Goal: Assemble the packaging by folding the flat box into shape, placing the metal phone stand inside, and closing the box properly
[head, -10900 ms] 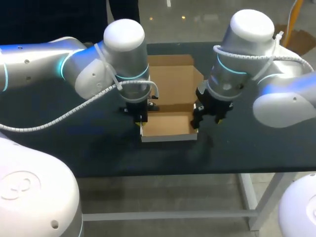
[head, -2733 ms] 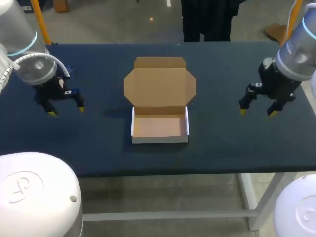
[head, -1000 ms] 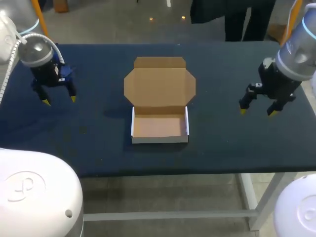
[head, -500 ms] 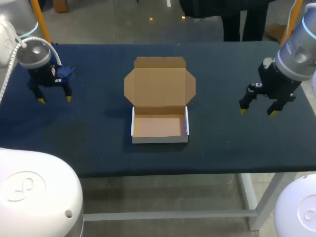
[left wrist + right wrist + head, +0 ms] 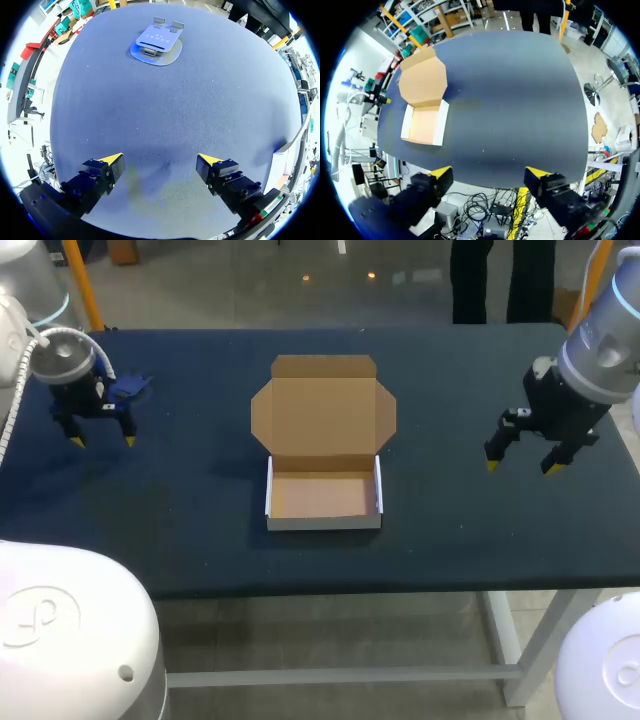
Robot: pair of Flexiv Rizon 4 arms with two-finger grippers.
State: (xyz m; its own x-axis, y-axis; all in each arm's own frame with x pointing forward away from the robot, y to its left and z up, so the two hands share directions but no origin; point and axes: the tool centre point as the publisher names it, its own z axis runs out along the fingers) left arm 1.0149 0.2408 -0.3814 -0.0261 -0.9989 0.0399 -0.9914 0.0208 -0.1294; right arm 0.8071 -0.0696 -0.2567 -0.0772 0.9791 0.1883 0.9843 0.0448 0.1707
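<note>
The cardboard box (image 5: pixel 322 495) sits folded into a tray at the table's middle, its lid (image 5: pixel 323 405) lying open and flat behind it. Nothing is inside the tray. The metal phone stand (image 5: pixel 128 388) lies at the far left of the table. My left gripper (image 5: pixel 102 440) hovers just in front of it, open and holding nothing; in the left wrist view the phone stand (image 5: pixel 156 42) lies well ahead of the left gripper (image 5: pixel 162 162). My right gripper (image 5: pixel 518 467) hangs open over the table's right side, with the box (image 5: pixel 422 122) off to one side of the right gripper (image 5: pixel 492 175).
The dark blue table (image 5: pixel 200 510) carries only the box and the stand. Its front edge runs just below the box, and both arms stand well apart from the box.
My left gripper has moved further left and toward the back, closer to the phone stand. The right arm has moved up and away to the right; the box has hardly moved.
</note>
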